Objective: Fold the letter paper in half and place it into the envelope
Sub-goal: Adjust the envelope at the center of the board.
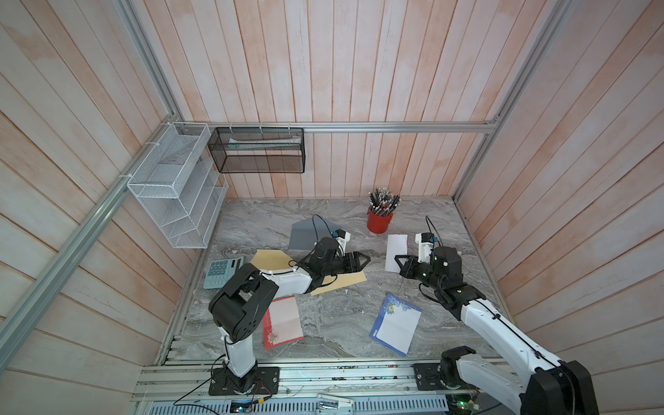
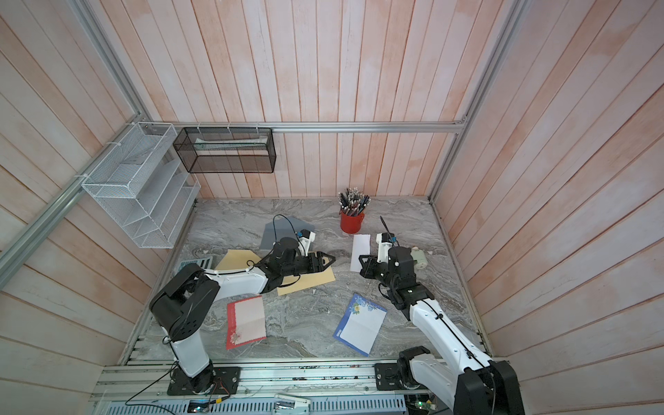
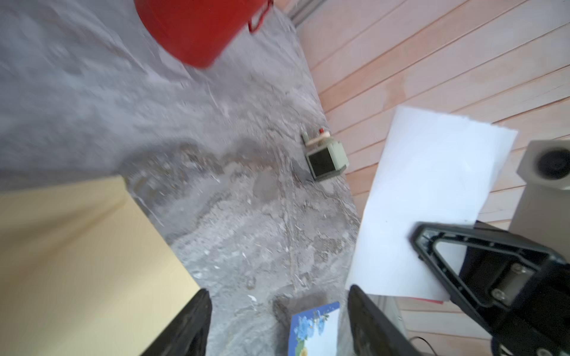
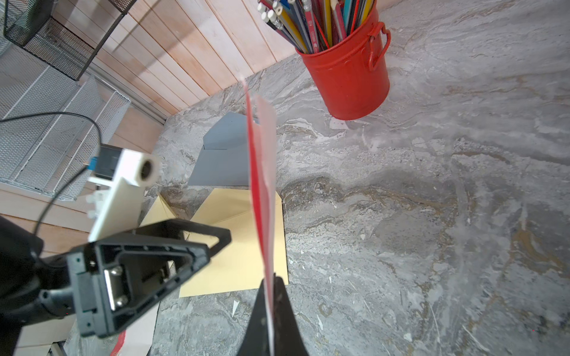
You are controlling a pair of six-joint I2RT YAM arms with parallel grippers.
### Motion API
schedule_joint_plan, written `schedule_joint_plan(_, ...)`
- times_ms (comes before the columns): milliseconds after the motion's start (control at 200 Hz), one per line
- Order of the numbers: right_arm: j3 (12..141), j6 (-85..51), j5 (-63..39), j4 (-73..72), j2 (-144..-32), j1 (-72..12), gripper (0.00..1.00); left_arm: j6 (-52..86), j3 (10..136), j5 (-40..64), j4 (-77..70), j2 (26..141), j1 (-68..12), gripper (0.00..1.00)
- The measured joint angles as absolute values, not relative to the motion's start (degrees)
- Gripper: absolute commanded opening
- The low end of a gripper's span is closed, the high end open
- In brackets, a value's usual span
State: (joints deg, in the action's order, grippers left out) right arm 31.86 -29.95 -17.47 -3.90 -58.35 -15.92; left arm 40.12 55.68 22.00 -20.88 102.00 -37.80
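The letter paper is folded, white outside with a red edge, and hangs above the table. My right gripper is shut on its near end. In the right wrist view the folded paper stands edge-on, pinched between the two black fingertips. A yellow envelope lies flat at mid-table with its flap open toward the back. My left gripper hovers over the envelope's right end, open and empty. The left wrist view shows its fingers wide apart over bare table, with the paper just beyond.
A grey envelope lies behind the yellow one. A red pencil cup stands at the back. A red-bordered sheet and a blue floral sheet lie near the front. A calculator sits left, a small green device right.
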Motion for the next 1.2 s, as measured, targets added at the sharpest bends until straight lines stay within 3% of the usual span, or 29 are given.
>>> schedule_joint_plan(150,31.9,-30.0,-18.8,-4.3,-59.1,-15.9,0.00,28.1,59.0,16.2,-8.7,97.2,-32.6,0.75)
schedule_joint_plan(400,31.9,-30.5,-20.6,-5.4,-59.9,-15.9,0.00,16.5,63.9,5.9,2.9,100.4,-30.0,0.76)
schedule_joint_plan(1200,31.4,-32.2,-23.0,-7.5,-59.4,-15.9,0.00,15.8,57.6,8.3,5.7,104.6,-26.6,0.74)
